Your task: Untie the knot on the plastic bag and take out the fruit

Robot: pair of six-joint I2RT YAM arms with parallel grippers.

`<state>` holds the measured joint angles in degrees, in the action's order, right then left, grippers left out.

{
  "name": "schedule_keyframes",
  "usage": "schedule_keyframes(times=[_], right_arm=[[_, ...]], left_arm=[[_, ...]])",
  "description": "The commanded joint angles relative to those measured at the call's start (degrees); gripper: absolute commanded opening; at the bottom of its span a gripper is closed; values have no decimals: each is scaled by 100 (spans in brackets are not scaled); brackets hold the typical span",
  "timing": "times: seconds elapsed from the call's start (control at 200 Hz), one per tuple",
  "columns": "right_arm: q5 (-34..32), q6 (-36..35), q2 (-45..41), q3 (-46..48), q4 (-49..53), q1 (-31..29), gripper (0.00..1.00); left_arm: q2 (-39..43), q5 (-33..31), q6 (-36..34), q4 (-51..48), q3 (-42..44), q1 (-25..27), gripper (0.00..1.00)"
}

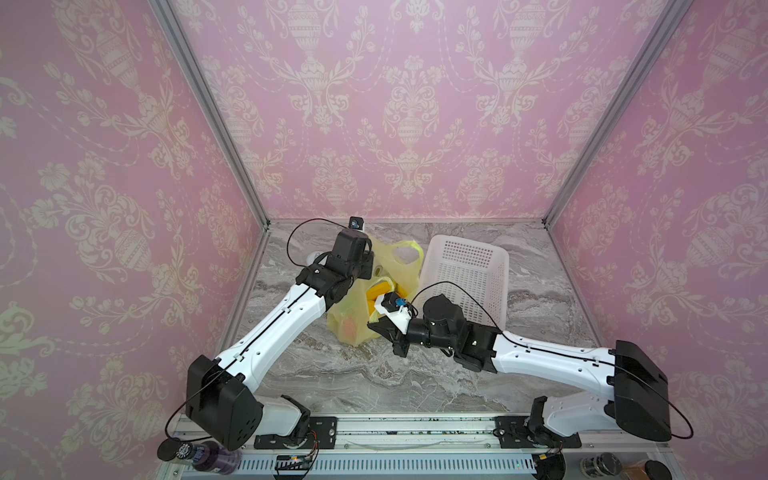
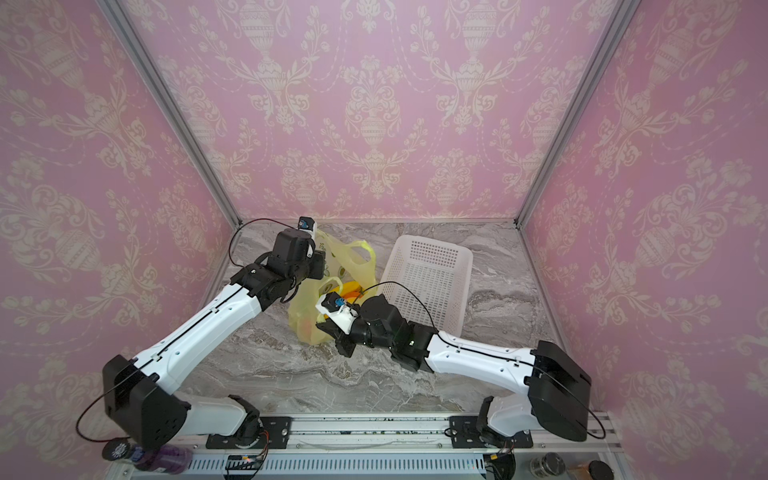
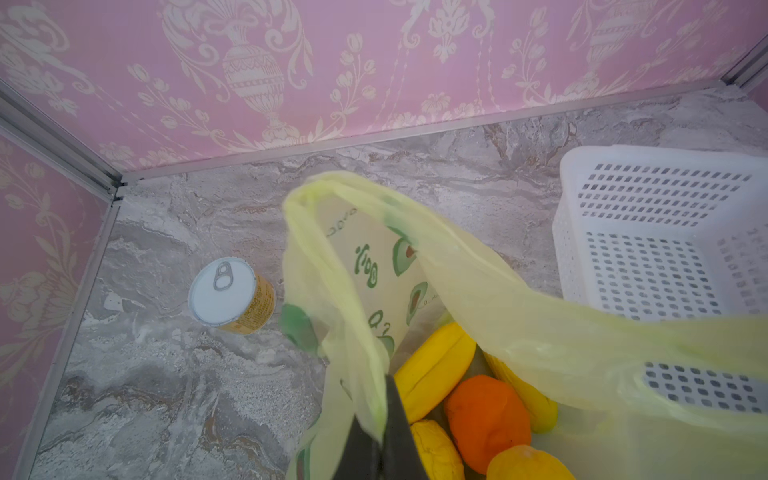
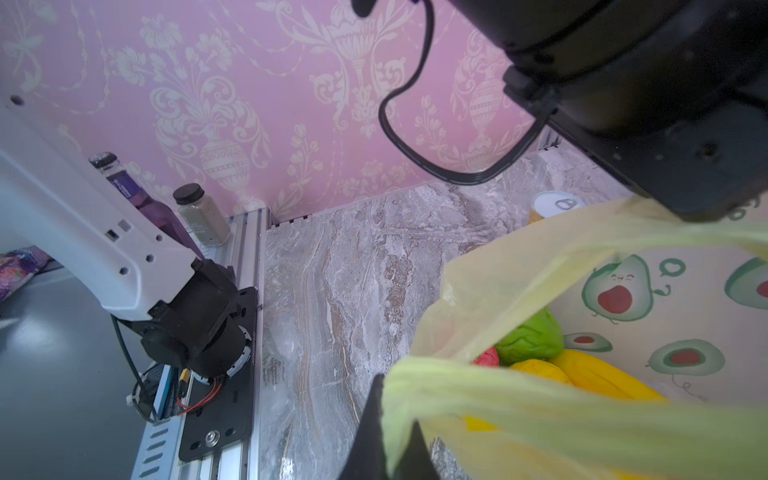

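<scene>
a: where is the bag point(image 1: 351, 320)?
b: on the table point(image 1: 332, 374), beside the basket point(image 1: 469, 241). fruit point(image 3: 486, 415) sits inside it.
a: and the claws?
b: left claw point(image 3: 374, 415) and right claw point(image 4: 395, 407) each pinch its thin top.

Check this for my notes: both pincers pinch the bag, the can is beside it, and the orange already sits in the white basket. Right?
Not quite. The orange is in the bag, among the other fruit, as the left wrist view shows. The basket holds nothing in both top views. The rest stands.
</scene>
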<state>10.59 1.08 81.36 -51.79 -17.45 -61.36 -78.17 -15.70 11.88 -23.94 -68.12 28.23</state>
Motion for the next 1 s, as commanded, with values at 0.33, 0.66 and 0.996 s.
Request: schedule_keyframes(times=[0.33, 0.66, 0.996], right_arm=[[-1197, -44, -1340, 913, 233, 131, 42], [-1336, 447, -1738, 951, 630, 993, 8], [-1649, 675, -71, -270, 834, 583, 28]], left_arm=[[1258, 660, 49, 1339, 1231, -63, 0], [1765, 1033, 324, 1572, 1536, -63, 0], [1785, 1136, 296, 1630, 1557, -63, 0]])
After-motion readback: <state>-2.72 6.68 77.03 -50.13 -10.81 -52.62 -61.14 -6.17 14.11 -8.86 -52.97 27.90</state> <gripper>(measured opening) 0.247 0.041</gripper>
